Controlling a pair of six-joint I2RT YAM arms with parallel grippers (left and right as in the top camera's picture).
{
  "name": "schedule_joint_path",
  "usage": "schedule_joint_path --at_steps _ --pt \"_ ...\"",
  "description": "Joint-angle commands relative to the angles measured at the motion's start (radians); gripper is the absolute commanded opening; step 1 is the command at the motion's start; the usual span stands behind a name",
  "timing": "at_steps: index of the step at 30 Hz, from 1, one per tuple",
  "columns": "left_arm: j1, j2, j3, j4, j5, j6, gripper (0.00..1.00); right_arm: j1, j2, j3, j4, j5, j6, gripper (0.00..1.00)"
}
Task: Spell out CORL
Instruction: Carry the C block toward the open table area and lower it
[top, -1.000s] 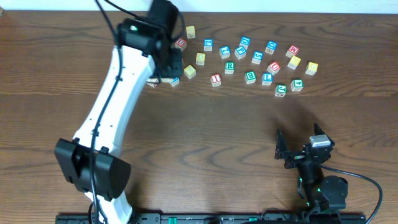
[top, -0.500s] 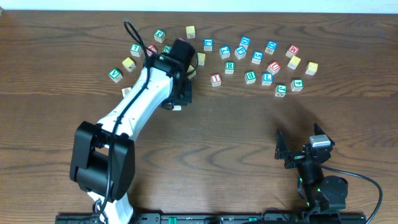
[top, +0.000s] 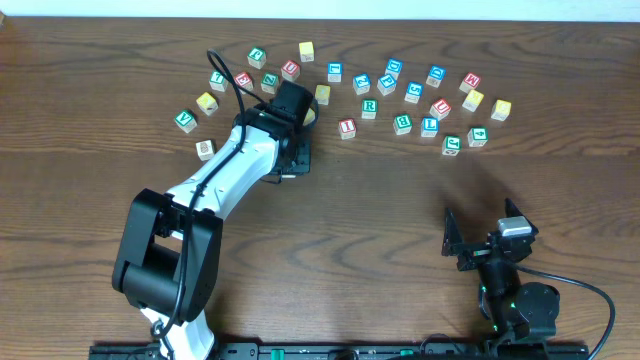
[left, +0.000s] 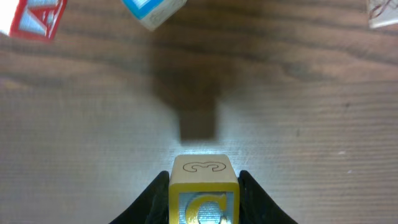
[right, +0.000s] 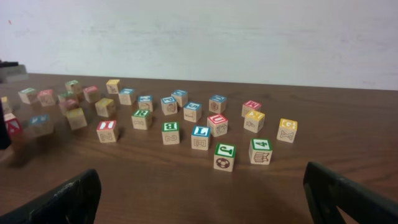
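My left gripper is shut on a yellow-edged block with a C on its face, over bare wood in front of the block scatter. In the overhead view the left gripper is just in front of the left part of the scatter, and the C block is hidden under it. A green R block and a blue L block lie in the scatter; both also show in the right wrist view, R and L. My right gripper is open and empty at the front right, also seen in its wrist view.
Several letter blocks are strewn across the back of the table, from a green one at the left to a yellow one at the right. A red I block and a green B block lie near the front of the row.
My left arm has drawn back from the far row and come down, carrying its gripper forward and a little right. The right arm has not moved.
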Motion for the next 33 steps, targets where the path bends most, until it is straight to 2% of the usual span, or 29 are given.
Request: schedule_joint_path --at_steps 1,4,7,14,28,31,33 --pt "-0.003 0.011 -0.005 0.017 -0.002 0.016 0.28 -0.006 -0.005 -0.002 -0.003 0.005 -0.003 0.99" --pt "-0.003 0.026 -0.005 0.03 0.002 -0.044 0.28 -0.006 -0.005 -0.002 -0.003 0.005 -0.003 0.99" --pt "-0.003 0.046 -0.005 0.051 0.048 -0.042 0.28 -0.006 -0.005 -0.002 -0.003 0.005 -0.003 0.99" --pt "-0.003 0.083 -0.005 0.075 0.056 0.025 0.28 -0.006 -0.005 -0.002 -0.003 0.005 -0.003 0.99" --pt "-0.003 0.112 -0.005 0.102 0.077 0.058 0.24 -0.006 -0.005 -0.002 -0.003 0.005 -0.003 0.99" --pt "-0.003 0.112 -0.005 0.102 0.077 0.057 0.25 -0.006 -0.005 -0.002 -0.003 0.005 -0.003 0.99" --pt "-0.003 0.112 -0.005 0.101 0.077 0.055 0.33 -0.006 -0.005 -0.002 -0.003 0.005 -0.003 0.99"
